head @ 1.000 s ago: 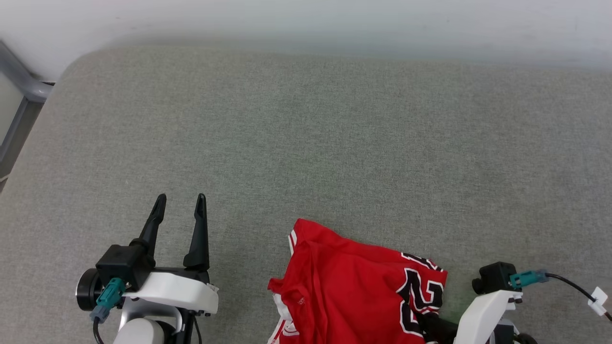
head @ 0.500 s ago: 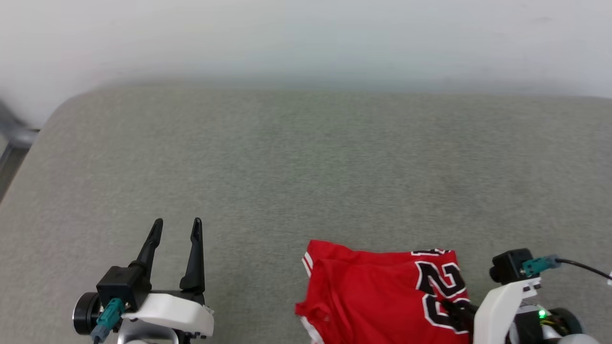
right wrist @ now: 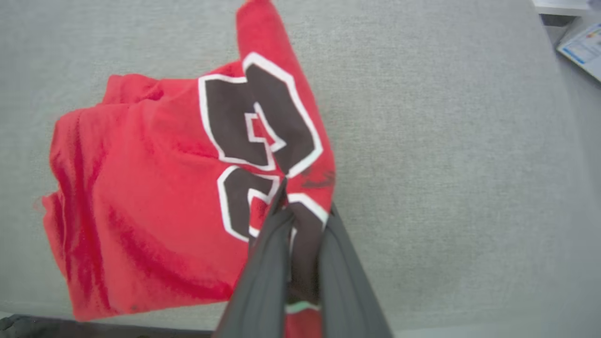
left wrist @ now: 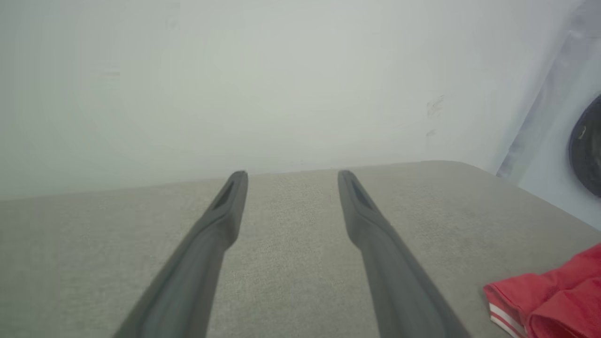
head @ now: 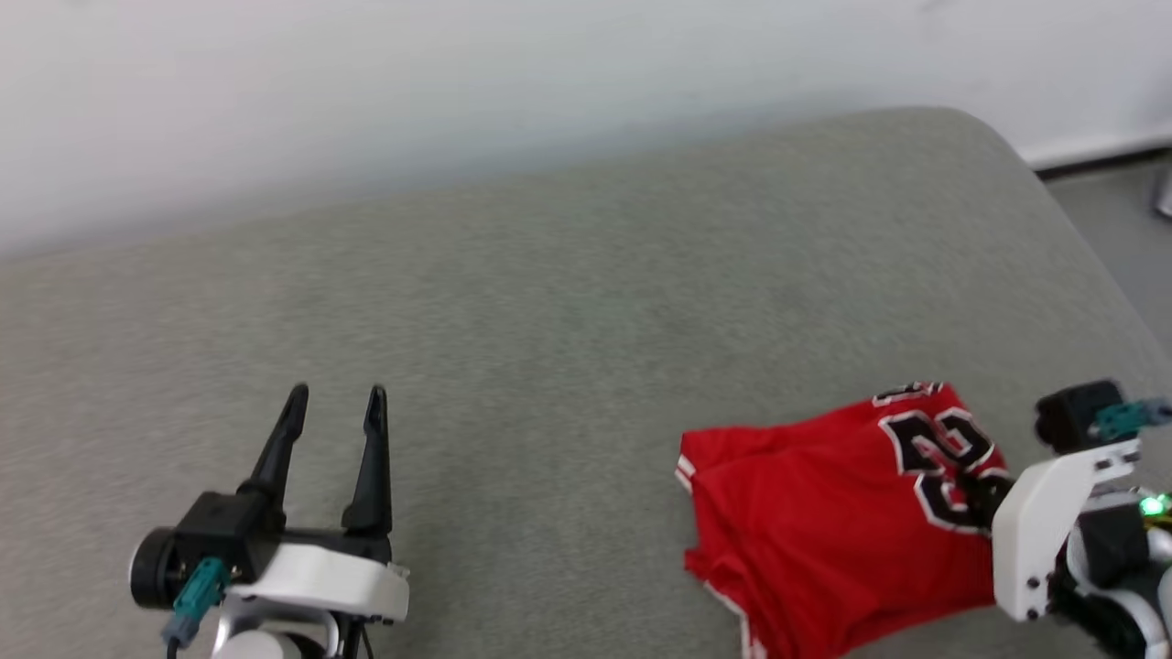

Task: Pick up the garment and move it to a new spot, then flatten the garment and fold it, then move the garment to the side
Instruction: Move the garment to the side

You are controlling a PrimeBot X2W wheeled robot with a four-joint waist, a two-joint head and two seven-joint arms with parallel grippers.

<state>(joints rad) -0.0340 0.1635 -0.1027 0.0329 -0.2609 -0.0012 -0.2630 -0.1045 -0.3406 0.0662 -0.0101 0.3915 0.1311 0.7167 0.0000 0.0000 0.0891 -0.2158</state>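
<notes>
The garment (head: 824,513) is a crumpled red jersey with black white-outlined numbers, lying at the lower right of the grey cushioned surface (head: 549,302). My right gripper (right wrist: 305,211) is shut on a fold of the garment (right wrist: 155,188) beside the numbers; in the head view its fingers disappear into the cloth near the numbers (head: 984,494). A striped red-and-white hem of the garment (left wrist: 540,300) shows at the lower right of the left wrist view. My left gripper (head: 334,398) stands open at the lower left, empty, well apart from the garment.
A pale wall (head: 458,91) runs behind the cushioned surface. The surface's rounded right corner (head: 1025,156) drops to the floor (head: 1117,210). A paper (right wrist: 582,47) lies on the floor at the right.
The head camera has turned right, so the whole picture shifted. The right gripper has stayed closed on the garment and the cloth bunched toward it. The left gripper stays open.
</notes>
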